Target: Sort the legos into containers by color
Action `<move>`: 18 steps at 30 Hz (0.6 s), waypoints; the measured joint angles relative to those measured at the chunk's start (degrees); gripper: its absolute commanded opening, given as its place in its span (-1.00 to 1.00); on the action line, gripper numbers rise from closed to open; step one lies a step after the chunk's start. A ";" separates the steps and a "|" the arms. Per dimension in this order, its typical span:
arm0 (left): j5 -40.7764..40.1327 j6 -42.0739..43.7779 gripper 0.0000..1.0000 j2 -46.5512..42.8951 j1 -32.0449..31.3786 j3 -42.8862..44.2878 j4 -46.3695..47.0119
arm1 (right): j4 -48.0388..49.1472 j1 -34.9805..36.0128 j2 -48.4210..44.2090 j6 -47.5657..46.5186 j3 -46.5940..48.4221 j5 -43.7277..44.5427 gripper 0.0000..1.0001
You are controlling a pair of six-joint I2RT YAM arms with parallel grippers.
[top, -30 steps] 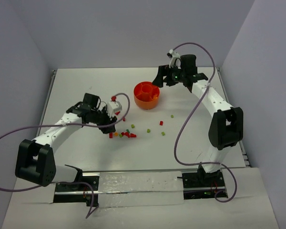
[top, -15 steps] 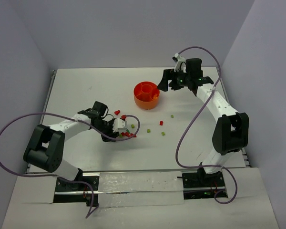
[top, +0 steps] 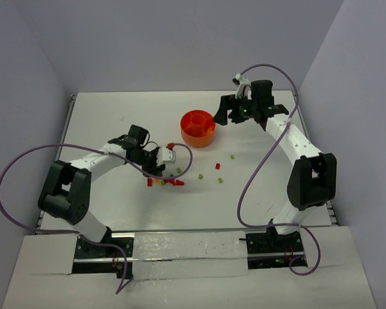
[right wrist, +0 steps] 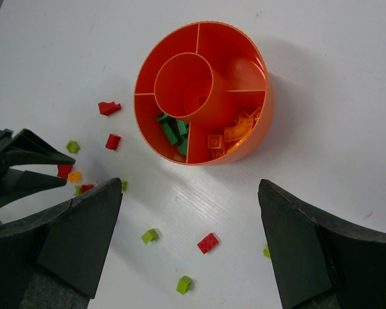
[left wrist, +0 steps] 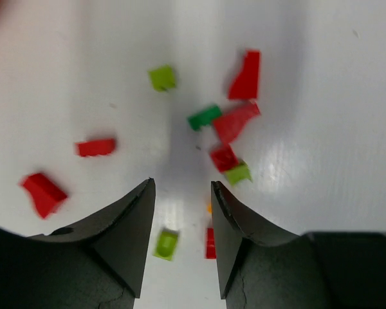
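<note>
Left gripper part-open, empty, over loose legos well apart from bowl | right gripper spread wide, empty, hovering by bowl | nothing between

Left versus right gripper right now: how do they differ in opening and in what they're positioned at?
The left gripper has its jaws only partly apart; the right gripper has its jaws spread wide. The left is low over the loose legos; the right hangs beside the orange bowl, looking into it, where green bricks and orange bricks lie in separate compartments. Both have nothing between their jaws.
</note>
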 measured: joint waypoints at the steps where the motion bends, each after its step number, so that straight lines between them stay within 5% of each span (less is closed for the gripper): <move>1: 0.34 -1.25 -0.05 0.16 -0.09 1.56 0.22 | 0.01 0.00 0.00 -0.01 -0.05 -0.01 0.86; 11: -1.67 -14.74 -0.03 1.38 -9.18 5.89 3.43 | -0.32 0.00 0.00 -0.30 -0.84 0.05 0.86; 18: -5.81 -18.32 -0.05 6.42 -9.69 5.85 3.55 | -0.47 0.00 0.00 -0.60 -0.84 0.20 0.86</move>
